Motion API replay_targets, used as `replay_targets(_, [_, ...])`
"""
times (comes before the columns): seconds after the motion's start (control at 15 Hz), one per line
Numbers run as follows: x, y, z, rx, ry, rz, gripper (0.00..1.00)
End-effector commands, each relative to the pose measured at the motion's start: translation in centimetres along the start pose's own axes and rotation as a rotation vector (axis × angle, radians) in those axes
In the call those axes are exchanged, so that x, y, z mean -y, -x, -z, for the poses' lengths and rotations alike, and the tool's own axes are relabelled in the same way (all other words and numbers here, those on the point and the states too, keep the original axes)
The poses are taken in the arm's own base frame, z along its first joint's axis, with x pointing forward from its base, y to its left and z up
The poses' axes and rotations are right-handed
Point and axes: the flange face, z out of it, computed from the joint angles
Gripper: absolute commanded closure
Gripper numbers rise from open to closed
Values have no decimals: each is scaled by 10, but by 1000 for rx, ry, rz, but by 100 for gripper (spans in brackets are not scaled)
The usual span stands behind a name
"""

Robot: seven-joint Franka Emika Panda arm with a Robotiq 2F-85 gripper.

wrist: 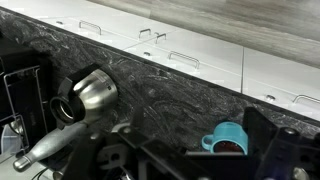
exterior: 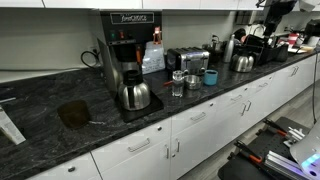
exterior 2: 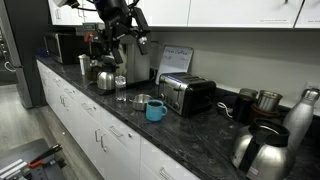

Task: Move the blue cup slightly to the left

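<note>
Pincer (exterior 2: 138,38) hangs high above the counter (exterior 2: 200,135), up by the dish rack, holding and touching nothing. Its jaws are open; the wrist view shows the counter and the blue cup. Blue cup (exterior 2: 155,110) stands upright on the counter just beside the toaster (exterior 2: 187,94), well apart from the pincer.

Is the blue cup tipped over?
No, the blue cup stands upright on the counter near the toaster.
</note>
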Motion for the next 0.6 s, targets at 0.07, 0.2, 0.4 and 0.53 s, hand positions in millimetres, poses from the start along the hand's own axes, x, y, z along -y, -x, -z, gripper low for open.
replay_targets(0.07, [-5, -17, -5, 11, 16, 3, 0])
replay_targets(0.2, [-5, -28, -14, 27, -4, 25, 0])
replay_targets(0.4, [-3, -46, -32, 64, -73, 38, 0])
replay_targets(0.53, [-1, -58, -45, 84, -131, 39, 0])
